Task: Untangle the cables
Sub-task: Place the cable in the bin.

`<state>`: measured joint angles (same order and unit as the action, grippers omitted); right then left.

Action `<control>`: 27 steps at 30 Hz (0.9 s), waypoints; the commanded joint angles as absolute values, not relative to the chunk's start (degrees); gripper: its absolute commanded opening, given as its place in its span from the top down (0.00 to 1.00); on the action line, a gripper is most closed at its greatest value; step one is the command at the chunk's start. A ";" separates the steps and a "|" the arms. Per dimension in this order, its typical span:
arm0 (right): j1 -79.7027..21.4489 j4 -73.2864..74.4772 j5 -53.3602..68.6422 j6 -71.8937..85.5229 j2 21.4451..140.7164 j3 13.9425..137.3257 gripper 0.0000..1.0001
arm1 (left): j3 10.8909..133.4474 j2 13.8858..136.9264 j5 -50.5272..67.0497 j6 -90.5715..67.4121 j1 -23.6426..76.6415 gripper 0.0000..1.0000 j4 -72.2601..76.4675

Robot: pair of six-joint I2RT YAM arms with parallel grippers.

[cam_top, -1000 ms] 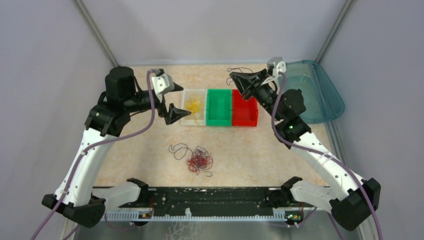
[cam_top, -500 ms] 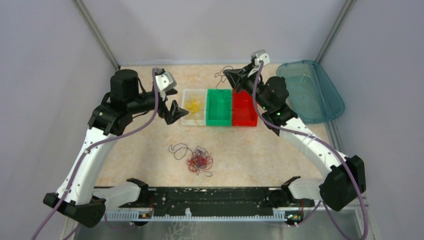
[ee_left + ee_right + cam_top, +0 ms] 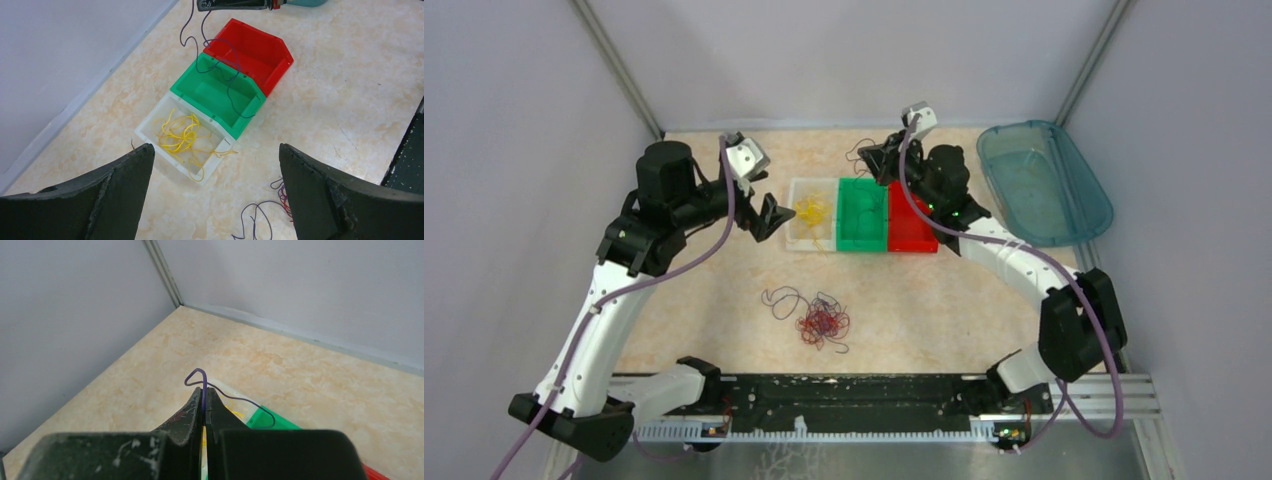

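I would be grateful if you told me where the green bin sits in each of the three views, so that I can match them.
Top external: the green bin is just above centre, the middle one in a row of three bins.
Left wrist: upper middle, lying diagonally.
Right wrist: only a green sliver shows, just to the right of the shut right tool.
Shared landmark: the red bin next to it.

White bin (image 3: 795, 240), green bin (image 3: 861, 218), red bin (image 3: 911, 236) touch; teal tray (image 3: 1046, 188) nearby.

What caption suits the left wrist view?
Open left gripper faces white bin of yellow wires; purple wire dangles over green bin.
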<state>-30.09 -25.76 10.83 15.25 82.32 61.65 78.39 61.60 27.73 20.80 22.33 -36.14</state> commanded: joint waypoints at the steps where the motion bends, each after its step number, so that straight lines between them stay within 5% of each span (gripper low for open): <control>1: -29.27 -31.27 10.80 18.07 84.02 65.18 1.00 | 78.88 60.82 26.63 20.57 21.91 0.00 -34.15; 27: -29.74 -26.76 8.16 16.06 94.20 63.85 1.00 | 81.82 61.45 26.97 21.51 21.92 0.00 -36.95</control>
<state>-30.09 -26.48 9.30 17.45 92.66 63.79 79.83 61.60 27.35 21.12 22.33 -36.45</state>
